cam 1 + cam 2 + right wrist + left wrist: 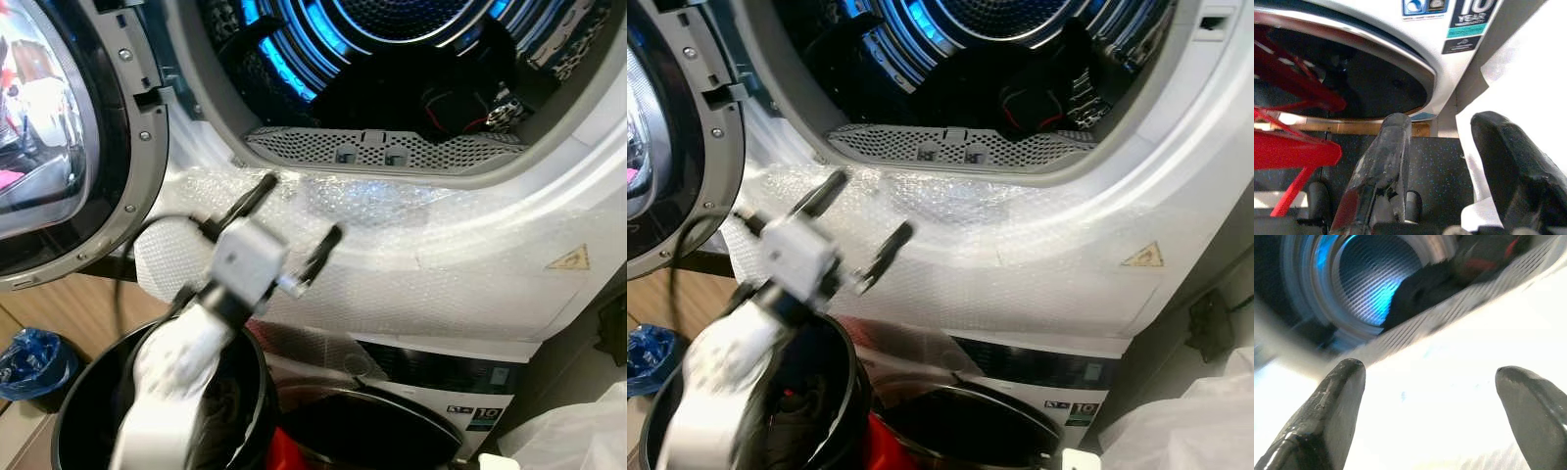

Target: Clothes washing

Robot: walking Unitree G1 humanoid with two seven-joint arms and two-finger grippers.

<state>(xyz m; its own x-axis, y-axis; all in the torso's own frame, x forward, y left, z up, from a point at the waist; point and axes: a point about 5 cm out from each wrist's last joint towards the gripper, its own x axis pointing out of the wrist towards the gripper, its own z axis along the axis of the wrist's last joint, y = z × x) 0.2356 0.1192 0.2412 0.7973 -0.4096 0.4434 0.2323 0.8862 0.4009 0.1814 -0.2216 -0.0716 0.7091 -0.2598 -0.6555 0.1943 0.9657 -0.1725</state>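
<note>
The upper machine's drum (323,39) stands open and glows blue inside. Dark clothes (1038,98) with red trim lie at its front, behind the perforated lint grille (382,149). My left gripper (303,206) is raised in front of the bubble-wrapped panel (441,264) just below the drum's mouth, open and holding nothing; the left wrist view looks between its fingers (1327,406) into the drum. A black basket (88,411) with dark laundry sits below that arm. My right gripper (1442,120) hangs low near the floor, open and empty.
The round door (49,137) is swung open at the left. The lower machine's dark door (372,421) is beneath. A red frame (1293,152) is beside it. A blue bag (34,357) lies at the left, white plastic (578,431) at the right.
</note>
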